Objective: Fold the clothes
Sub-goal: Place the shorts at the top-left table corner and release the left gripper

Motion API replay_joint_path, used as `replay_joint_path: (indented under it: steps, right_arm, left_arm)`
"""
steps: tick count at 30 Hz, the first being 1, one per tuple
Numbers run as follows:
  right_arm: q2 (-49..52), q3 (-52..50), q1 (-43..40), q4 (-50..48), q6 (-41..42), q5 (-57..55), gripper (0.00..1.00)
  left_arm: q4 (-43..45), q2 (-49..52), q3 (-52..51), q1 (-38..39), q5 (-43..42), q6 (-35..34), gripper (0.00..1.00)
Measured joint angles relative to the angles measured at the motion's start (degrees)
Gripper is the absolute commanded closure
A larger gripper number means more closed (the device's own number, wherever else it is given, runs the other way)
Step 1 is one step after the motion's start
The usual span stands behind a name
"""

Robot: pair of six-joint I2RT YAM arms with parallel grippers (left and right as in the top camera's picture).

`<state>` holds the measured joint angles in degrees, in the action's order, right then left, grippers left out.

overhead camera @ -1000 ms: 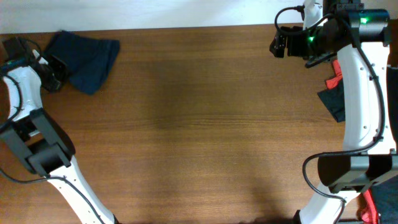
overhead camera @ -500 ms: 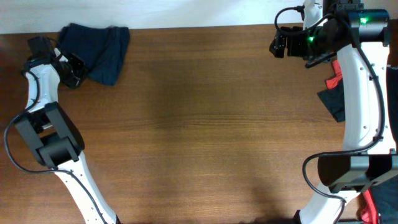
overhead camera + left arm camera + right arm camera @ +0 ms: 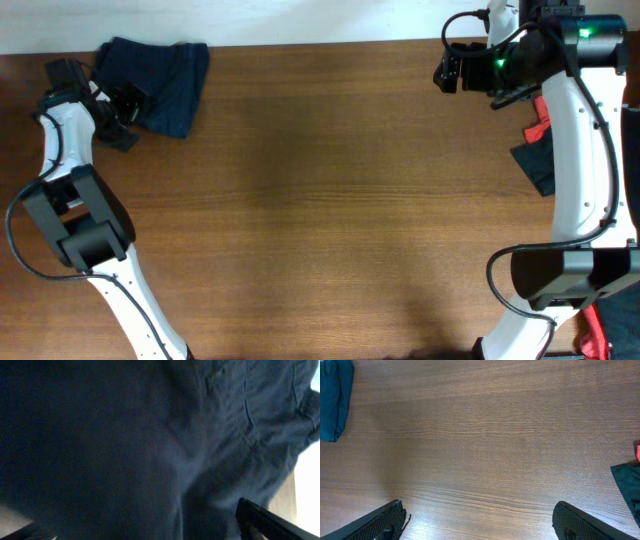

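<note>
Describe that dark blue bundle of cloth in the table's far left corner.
The dark navy-blue fabric shorts lie in a compact bundle, plain, soft and creased, with stitched seams showing in the left wrist view. They rest on the brown wooden table at its far left corner. The left arm's open end effector stands at the bundle's left side.

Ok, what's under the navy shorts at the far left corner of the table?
The shorts lie bunched on the wooden table, with bare wood showing beside them. Whether anything else sits beneath cannot be seen; the cloth covers that patch completely.
</note>
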<state>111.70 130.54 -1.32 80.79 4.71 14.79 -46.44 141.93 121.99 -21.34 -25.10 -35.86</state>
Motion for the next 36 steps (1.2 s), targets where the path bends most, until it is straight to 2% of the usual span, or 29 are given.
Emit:
replay_joint_path:
  steps: [5,6,7,8,16,26,34,36]
  right_arm:
    - [0.0,0.0,0.0,0.0,0.0,0.0,0.01]
    - [0.0,0.0,0.0,0.0,0.0,0.0,0.01]
    - [0.0,0.0,0.0,0.0,0.0,0.0,0.01]
    - [0.0,0.0,0.0,0.0,0.0,0.0,0.02]
    - [0.0,0.0,0.0,0.0,0.1,0.0,0.02]
    - [0.0,0.0,0.0,0.0,0.0,0.0,0.01]
    - [0.0,0.0,0.0,0.0,0.0,0.0,0.02]
    - [0.0,0.0,0.0,0.0,0.0,0.0,0.01]
  left_arm:
    - [-5.5,-8.0,0.0,0.0,0.0,2.2,0.04]
    - [-5.8,-9.9,0.0,0.0,0.0,2.9,0.34]
    - [-6.0,-11.8,0.2,0.0,0.0,3.6,0.78]
    - [-5.9,-12.7,0.5,0.0,0.0,4.4,1.0]
    - [-0.6,-10.2,0.5,0.0,0.5,10.6,1.0]
    - [-2.3,2.0,0.5,0.0,0.4,11.5,1.0]
    - [-3.9,1.9,0.6,0.0,0.4,11.5,1.0]
    - [-6.7,0.1,0.6,0.0,0.5,10.6,1.0]
